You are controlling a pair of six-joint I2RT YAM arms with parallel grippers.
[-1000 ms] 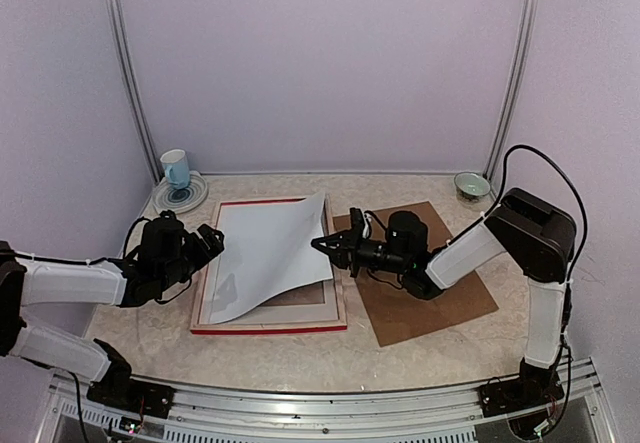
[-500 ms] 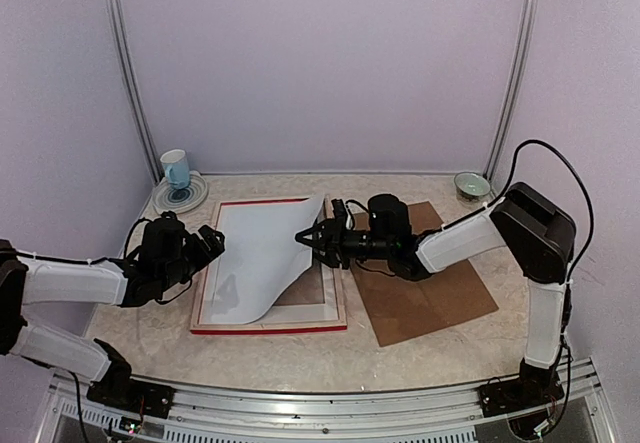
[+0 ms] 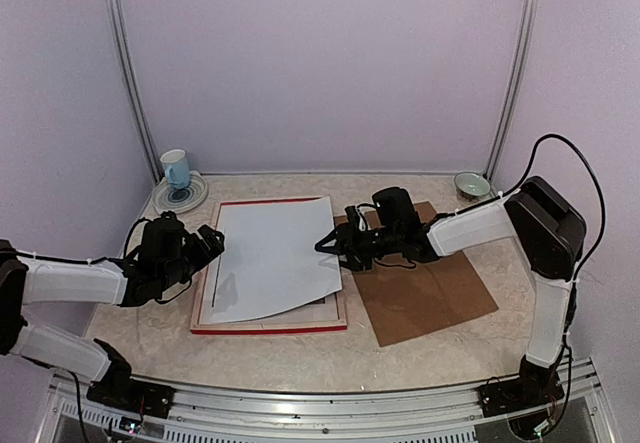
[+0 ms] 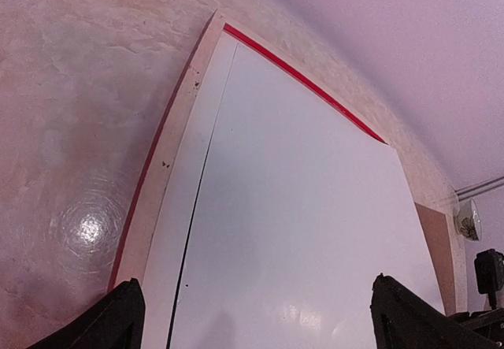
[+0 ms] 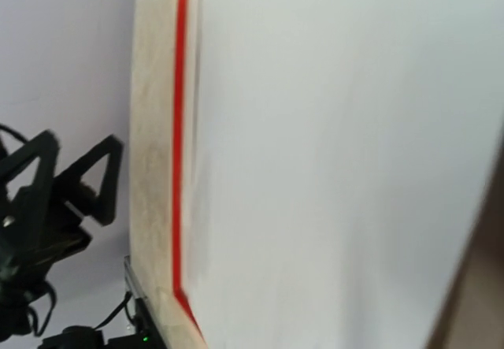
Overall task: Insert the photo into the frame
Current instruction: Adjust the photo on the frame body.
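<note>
The photo [image 3: 275,258] lay white back up across the frame [image 3: 268,325] in the middle of the top view, its long axis running from the upper to the lower part of the picture, much like the frame's own. Its lower edge slanted upward toward the right, leaving a dark strip of the frame's opening uncovered at the lower right, so it looked not squarely seated. The right gripper [image 3: 328,245] sat at the sheet's right edge, over the upper left corner of the brown board [image 3: 430,298], with the photo lying to its picture-left. Its fingers did not show clearly in any view, so whether it was parted or pinching the edge I could not tell. The left gripper [image 3: 208,240] stood spread wide and held nothing, just beside the frame's left rail. The unseated corner lay nearer the right arm
</note>
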